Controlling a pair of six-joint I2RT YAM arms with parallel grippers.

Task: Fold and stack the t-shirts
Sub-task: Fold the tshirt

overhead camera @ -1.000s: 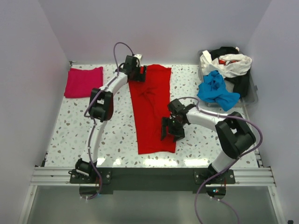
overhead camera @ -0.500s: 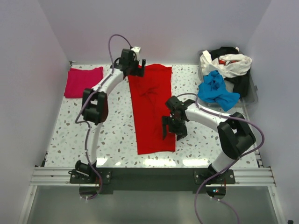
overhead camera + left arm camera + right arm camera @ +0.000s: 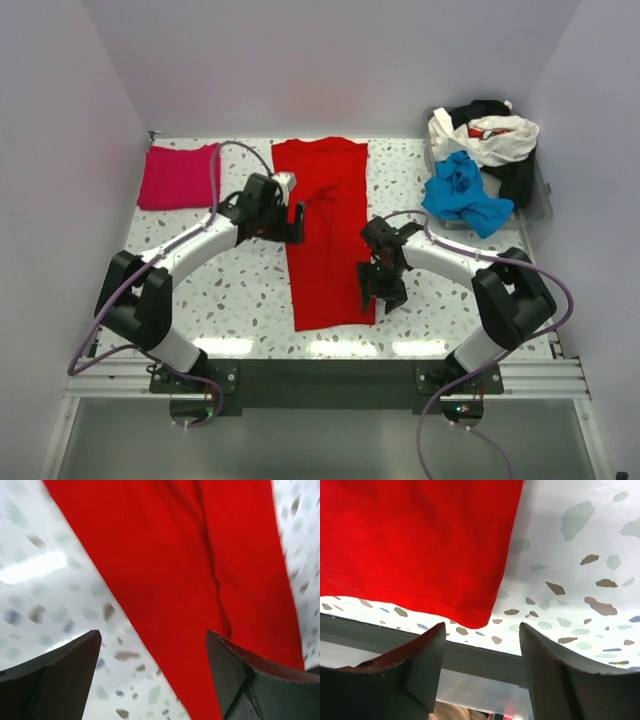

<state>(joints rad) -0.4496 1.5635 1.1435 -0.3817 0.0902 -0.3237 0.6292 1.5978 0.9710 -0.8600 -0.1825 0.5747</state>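
**Red shirt laid as a long strip, both pincers open at its edges**

The red shirt lies flat down the middle of the counter, a narrow strip running from the far edge almost to the near edge. Its sides appear to be turned in already, which would explain the narrow shape.

The left pincer hangs at the strip's left edge, about halfway along. The right pincer stands at the right edge, close to the near right corner of the strip. Both have their jaws apart and hold nothing. These positions suggest preparation for a crosswise fold, one end brought over the other.

The pink shirt rests folded in the far left corner, probably the start of the stack. A bin in the far right corner holds the blue shirt, with a white shirt and a black shirt bunched behind it.

The number of layers in the strip cannot be told, and no sleeve shows. The left wrist view is blurred. The right pincer hides part of the strip's edge from above. How many shirts lie in the bin is unclear.
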